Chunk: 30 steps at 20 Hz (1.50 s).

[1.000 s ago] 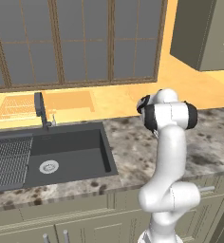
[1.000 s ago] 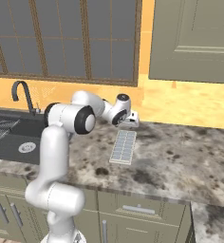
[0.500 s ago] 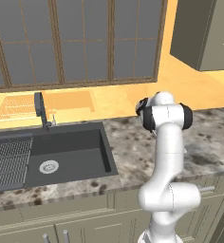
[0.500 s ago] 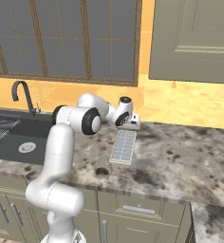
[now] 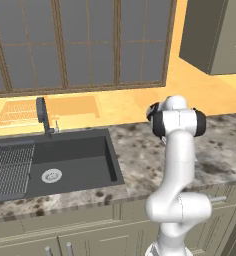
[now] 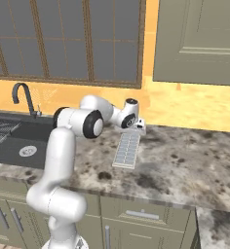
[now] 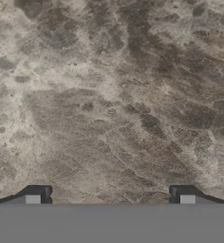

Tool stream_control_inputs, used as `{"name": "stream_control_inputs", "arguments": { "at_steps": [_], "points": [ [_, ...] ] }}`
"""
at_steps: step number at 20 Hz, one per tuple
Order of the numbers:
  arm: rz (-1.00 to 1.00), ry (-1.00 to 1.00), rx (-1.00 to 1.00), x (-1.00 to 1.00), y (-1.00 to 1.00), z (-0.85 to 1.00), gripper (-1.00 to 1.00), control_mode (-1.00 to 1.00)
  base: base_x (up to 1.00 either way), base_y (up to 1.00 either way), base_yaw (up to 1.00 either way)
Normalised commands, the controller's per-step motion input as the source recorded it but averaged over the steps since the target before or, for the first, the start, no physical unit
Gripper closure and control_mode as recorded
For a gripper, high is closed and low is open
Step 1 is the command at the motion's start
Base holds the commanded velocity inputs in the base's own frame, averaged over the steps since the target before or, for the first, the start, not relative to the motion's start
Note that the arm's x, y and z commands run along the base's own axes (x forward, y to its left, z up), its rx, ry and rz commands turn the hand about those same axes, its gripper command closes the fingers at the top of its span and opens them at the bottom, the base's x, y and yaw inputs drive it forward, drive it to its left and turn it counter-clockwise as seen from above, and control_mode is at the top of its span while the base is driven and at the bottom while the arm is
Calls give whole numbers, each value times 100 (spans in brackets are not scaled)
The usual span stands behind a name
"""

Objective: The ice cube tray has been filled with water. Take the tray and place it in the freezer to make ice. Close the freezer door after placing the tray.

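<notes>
The ice cube tray (image 6: 127, 148) lies flat on the speckled stone counter (image 6: 185, 165), a narrow whitish tray with a grid of pale-blue water cells, its long side running away from the counter's front edge. My gripper (image 6: 138, 126) hangs low over bare counter just past the tray's far end. In the hand view the two fingertips (image 7: 38, 194) stand wide apart, the gripper (image 7: 110, 195) open with bare counter between them. The freezer and the freezer door are out of view.
A dark sink (image 5: 65, 160) with a ribbed rack (image 5: 7, 167) and a black faucet (image 5: 41, 114) lies left of the arm. A window wall runs behind the counter, and a grey-green wall cabinet (image 6: 200, 39) hangs at the upper right.
The hand has swung right and down, staying over bare counter near the tray's far end. The tray has not moved.
</notes>
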Motion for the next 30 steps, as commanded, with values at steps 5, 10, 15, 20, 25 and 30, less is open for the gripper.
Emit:
{"name": "stream_control_inputs", "arguments": {
  "at_steps": [5,10,15,20,25,30],
  "points": [
    [0,6,0,-99,-6,-33,-100,-100,0,0,0],
    [0,4,0,-98,-2,-33,-100,-100,0,0,0],
    [0,2,0,-77,0,-24,-100,-100,0,0,0],
    [0,2,0,-68,0,-22,-100,-100,0,0,0],
    [0,3,0,-63,0,-22,-100,-100,0,0,0],
    [0,4,0,-61,0,-23,-100,-100,0,0,0]
  ]
}}
